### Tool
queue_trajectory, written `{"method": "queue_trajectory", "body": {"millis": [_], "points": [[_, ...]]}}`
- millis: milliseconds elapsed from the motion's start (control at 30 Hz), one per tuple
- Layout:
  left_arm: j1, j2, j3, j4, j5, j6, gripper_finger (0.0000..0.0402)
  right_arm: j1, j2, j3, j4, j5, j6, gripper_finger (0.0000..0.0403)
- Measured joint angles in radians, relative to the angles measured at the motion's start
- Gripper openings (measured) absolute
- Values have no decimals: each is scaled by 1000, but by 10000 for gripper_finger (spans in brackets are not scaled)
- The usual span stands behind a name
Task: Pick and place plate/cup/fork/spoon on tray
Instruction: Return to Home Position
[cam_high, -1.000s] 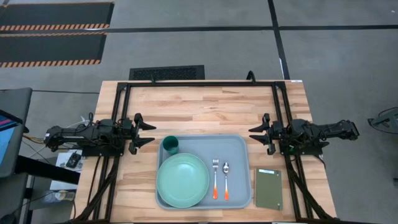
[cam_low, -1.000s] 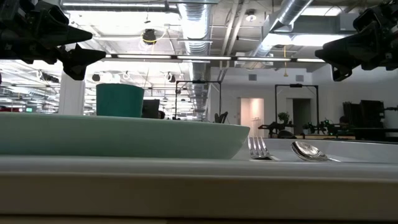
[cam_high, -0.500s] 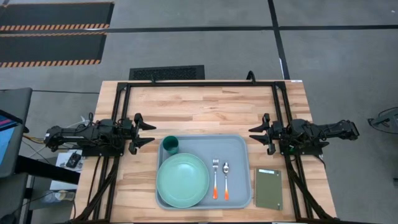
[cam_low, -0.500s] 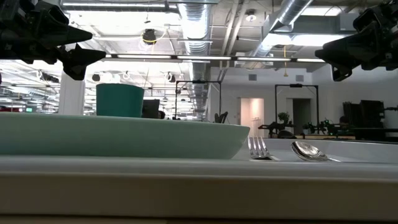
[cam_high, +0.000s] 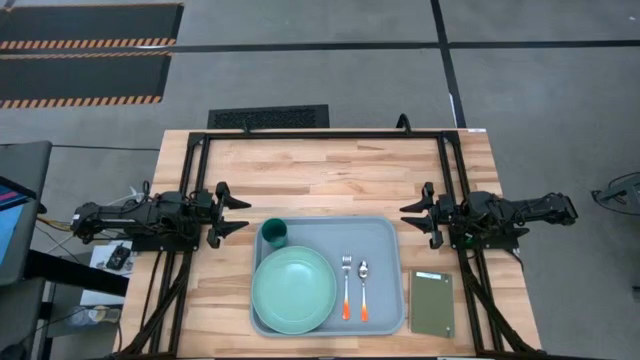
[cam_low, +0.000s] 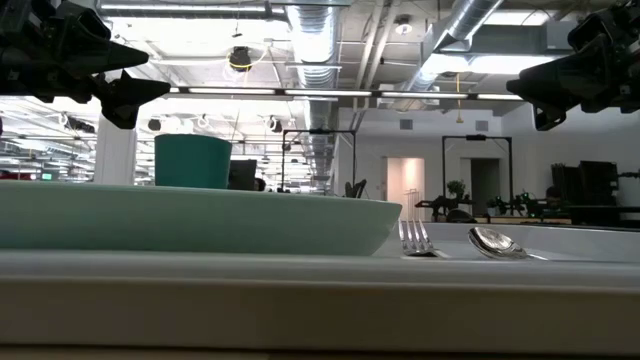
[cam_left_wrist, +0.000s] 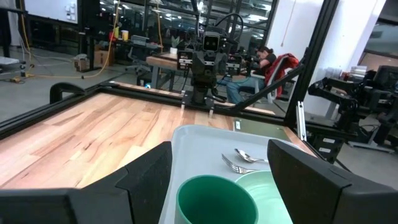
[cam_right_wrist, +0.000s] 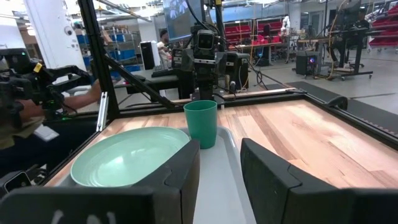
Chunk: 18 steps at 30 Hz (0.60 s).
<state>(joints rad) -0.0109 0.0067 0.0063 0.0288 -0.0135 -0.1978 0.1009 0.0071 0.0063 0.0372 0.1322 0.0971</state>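
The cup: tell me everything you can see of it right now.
The cup is small, round and dark green, of smooth, matte material that looks like plastic, with plain straight walls tapering slightly toward the base. It stands upright, mouth open; no contents are visible. It sits inside the tray, in the far left corner, right behind the plate and close against its rim; whether they touch cannot be told. Neither gripper holds it; both arms wait at the table's sides.

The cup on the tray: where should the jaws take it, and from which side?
Probably at the rim of the cup, from straight above, one jaw inside its open mouth. It stands upright, and the plate crowds its near side. The left gripper is closest.
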Motion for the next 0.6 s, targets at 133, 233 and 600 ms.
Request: {"method": "queue_trajectory", "body": {"millis": [133,233,600], "points": [[0,0,0,0,0,0,254,0,0,0,0,0,0,144],[0,0,0,0,0,0,254,0,0,0,0,0,0,143],[0,32,0,1,0,0,254,0,0,0,0,0,0,144]]}}
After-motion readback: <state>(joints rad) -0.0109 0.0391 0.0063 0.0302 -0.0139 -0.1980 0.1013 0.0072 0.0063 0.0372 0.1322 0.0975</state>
